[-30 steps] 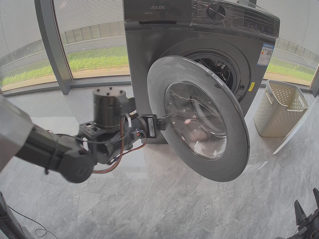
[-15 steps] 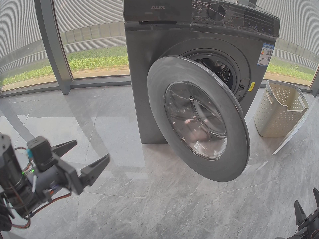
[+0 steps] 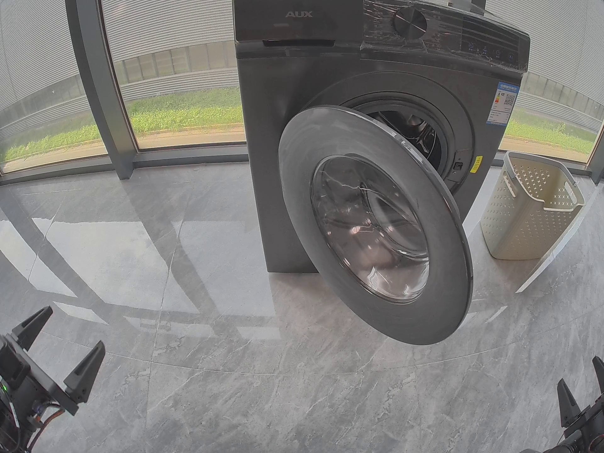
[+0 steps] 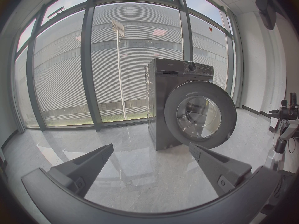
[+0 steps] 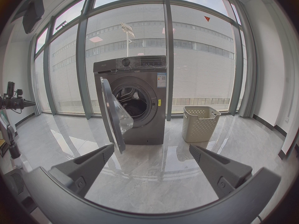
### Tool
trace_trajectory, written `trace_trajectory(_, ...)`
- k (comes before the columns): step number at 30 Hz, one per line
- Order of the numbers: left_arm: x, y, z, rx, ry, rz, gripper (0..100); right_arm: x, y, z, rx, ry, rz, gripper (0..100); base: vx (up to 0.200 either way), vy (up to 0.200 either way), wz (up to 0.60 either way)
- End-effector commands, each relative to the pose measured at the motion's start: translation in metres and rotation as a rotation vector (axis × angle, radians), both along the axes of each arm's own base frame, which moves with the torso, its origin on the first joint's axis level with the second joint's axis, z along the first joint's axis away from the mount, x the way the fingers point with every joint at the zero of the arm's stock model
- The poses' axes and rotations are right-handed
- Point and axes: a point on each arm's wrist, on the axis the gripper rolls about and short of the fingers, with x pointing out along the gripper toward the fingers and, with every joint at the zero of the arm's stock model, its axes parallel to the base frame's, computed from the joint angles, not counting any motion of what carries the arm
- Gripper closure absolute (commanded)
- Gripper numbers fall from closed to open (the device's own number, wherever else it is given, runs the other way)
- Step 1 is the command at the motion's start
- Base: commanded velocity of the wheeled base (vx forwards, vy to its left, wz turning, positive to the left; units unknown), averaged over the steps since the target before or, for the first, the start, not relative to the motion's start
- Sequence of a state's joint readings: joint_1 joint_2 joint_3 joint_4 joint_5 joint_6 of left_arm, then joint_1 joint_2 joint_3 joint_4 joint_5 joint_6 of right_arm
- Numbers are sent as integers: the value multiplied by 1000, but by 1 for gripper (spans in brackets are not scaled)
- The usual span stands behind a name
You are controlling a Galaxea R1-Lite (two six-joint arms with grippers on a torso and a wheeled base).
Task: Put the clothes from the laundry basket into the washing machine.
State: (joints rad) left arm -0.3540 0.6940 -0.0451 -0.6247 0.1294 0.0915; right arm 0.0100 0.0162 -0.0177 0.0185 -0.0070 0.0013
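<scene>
Door (image 3: 377,221) stands wide, apart from laundry basket (image 3: 517,221)

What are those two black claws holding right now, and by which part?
Nothing: the black left gripper and black right gripper hang open and empty.

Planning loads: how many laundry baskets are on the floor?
1: the laundry basket stands on the floor, right of the washing machine. Another might be hidden behind the machine.
</scene>
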Motion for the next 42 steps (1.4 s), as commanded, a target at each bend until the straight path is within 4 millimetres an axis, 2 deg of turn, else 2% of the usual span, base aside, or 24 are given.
trace_trajectory(1,-35,14,-18,-40,-76,79,0,0,0,-4,-4,-5,0,0,0,0,0)
trace_trajectory(9,-55,19,-41,-15,-25,193,0,0,0,-4,3,-8,-1,0,0,0,0)
trace_trajectory(10,-55,19,-41,-15,-25,193,0,0,0,-4,3,-8,-1,0,0,0,0)
trace_trajectory(12,-69,18,-57,-15,-22,142,0,0,0,-4,6,-8,-2,0,0,0,0)
trace_trajectory(15,-72,16,-60,-46,-2,103,0,0,0,-3,7,-12,-2,0,0,0,0)
trace_trajectory(17,-70,18,-59,-72,-17,153,0,-4,0,12,3,-101,5,0,0,0,0)
trace_trajectory(19,-70,19,-59,-70,-17,210,0,-17,0,49,12,-233,18,0,0,0,0)
trace_trajectory(21,-70,20,-60,-57,-10,264,0,-17,0,70,17,-207,57,0,0,0,0)
trace_trajectory(22,-70,20,-60,-66,-3,278,0,-15,0,73,17,-184,75,0,0,0,0)
trace_trajectory(28,-73,20,-62,-69,-28,325,0,15,2,78,17,62,263,0,0,0,0)
trace_trajectory(31,-77,19,-63,-105,-69,313,0,45,8,88,7,184,355,0,0,0,0)
trace_trajectory(32,-77,19,-63,-109,-69,313,0,47,9,89,7,192,361,0,0,0,0)
trace_trajectory(35,-77,19,-63,-131,-66,308,0,83,22,96,8,251,439,0,0,0,0)
trace_trajectory(41,-77,19,-63,-137,-65,307,0,140,44,94,21,299,534,0,0,0,0)
trace_trajectory(42,-77,19,-64,-141,-62,305,0,141,45,93,21,302,535,0,0,0,0)
